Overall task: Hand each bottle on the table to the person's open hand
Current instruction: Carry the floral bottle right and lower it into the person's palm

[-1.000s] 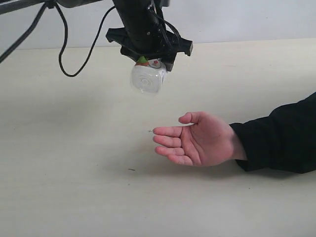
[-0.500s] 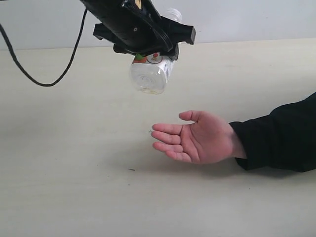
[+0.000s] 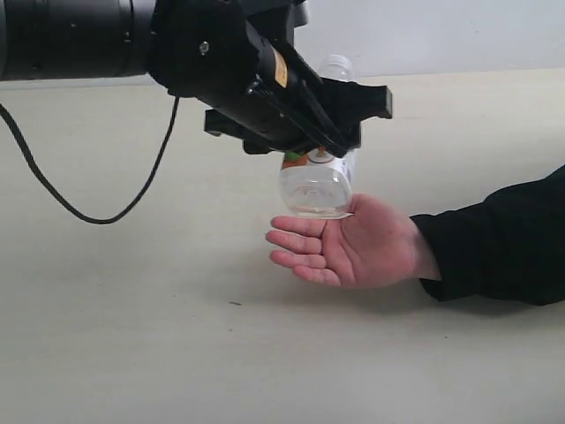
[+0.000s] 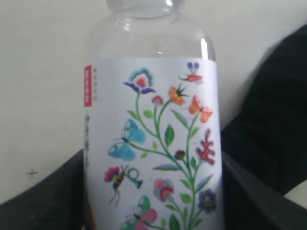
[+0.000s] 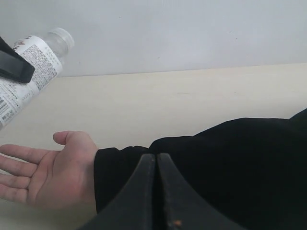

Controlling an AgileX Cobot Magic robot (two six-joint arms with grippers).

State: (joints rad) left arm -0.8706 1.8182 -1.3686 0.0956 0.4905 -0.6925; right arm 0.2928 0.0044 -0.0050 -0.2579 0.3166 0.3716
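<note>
The left claw [image 3: 328, 132] is gripping the bottle [image 3: 315, 184] base-down at twelve o'clock of the upturned hand [image 3: 353, 249]. The right claw [image 5: 156, 191] is sitting closed, empty.

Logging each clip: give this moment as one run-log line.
left gripper: shut on cartoon-label bottle | bottle base over person's open hand, contact unclear | right gripper: shut, empty

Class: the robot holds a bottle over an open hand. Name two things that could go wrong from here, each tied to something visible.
1. The clear plastic bottle with a flower-print label hangs tilted in the left gripper, base over the thumb edge of the person's open hand, not mid-palm; released, it might topple onto the beige table.
2. The hand is flat, not cupped, so it could roll off.
</note>
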